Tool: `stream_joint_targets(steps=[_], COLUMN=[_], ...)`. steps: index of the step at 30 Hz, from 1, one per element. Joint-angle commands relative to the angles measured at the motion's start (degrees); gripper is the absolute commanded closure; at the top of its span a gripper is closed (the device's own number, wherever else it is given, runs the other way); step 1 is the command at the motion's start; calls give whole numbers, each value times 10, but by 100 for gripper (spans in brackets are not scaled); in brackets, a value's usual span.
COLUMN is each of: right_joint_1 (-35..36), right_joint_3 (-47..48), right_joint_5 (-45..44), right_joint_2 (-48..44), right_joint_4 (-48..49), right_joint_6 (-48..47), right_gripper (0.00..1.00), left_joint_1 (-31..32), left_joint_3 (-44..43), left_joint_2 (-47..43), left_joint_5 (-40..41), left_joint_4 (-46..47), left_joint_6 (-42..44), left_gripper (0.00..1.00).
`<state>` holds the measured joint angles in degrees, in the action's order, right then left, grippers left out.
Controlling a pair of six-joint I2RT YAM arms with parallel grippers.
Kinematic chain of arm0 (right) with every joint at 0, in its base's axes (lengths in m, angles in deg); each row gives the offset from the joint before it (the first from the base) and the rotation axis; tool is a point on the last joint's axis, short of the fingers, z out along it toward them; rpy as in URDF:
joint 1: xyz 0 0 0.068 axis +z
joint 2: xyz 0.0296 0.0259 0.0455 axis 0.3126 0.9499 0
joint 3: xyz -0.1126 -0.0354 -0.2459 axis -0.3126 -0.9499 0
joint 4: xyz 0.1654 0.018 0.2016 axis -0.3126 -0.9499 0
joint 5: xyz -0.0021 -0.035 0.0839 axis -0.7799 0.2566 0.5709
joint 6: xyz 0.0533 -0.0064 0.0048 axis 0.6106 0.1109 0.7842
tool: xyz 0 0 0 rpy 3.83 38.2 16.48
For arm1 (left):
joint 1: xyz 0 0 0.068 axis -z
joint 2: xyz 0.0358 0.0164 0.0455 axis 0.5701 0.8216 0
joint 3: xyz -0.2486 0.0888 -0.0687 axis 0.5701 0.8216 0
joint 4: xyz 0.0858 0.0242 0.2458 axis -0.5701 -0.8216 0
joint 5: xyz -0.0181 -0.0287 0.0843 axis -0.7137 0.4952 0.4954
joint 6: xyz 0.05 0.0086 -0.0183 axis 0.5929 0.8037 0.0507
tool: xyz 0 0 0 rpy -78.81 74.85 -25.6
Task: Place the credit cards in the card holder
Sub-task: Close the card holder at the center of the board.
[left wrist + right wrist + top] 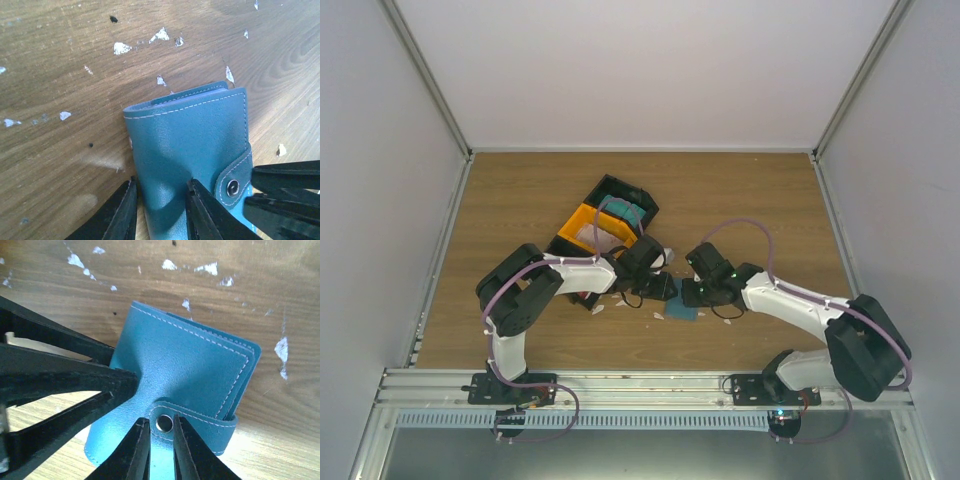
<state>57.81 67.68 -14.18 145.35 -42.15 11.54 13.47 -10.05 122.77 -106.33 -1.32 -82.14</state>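
Note:
The card holder [190, 135] is a folded slate-blue wallet lying on the wood, its side tab snapped across the cover. It also shows in the top view [682, 312] and the right wrist view [195, 360]. My left gripper [161, 182] is part open at the holder's edge, one finger on the cover and one beside it. My right gripper [161, 421] is slightly open over the tab's metal snap [163, 423]. The two grippers meet over the holder in the top view, left [660, 288] and right [695, 293]. Teal credit cards [627, 213] and whitish credit cards [584, 233] lie in the bin.
The black-and-orange bin [570, 222] stands behind the left arm. A small white and red thing [586, 299] lies under the left forearm. Tiny white scraps [120, 48] are scattered on the wood around the holder. White walls enclose the table on three sides.

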Motion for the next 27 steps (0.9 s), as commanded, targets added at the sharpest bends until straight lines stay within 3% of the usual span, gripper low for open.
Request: stream_joint_targets(steps=[1,7,14,27], right_joint_1=[5,6,7,7], right_joint_3=[42,33,21,32], right_joint_5=[-14,20,34,-17], right_joint_2=[-8,10,28,-1], right_joint_4=[-59,-69,-40,-49], right_joint_6=[9,-7,-6,16], right_gripper=[84,82,83,82], left_joint_1=[1,1,1,1], left_joint_3=[-13,-9,-4,0], left_joint_2=[-13,-22,-16,-12], left_joint_5=[3,-17,-23,-16], left_joint_4=[-5,-9,-10,-12], left_joint_6=[17,23,22,22], left_gripper=[68,64,66,68])
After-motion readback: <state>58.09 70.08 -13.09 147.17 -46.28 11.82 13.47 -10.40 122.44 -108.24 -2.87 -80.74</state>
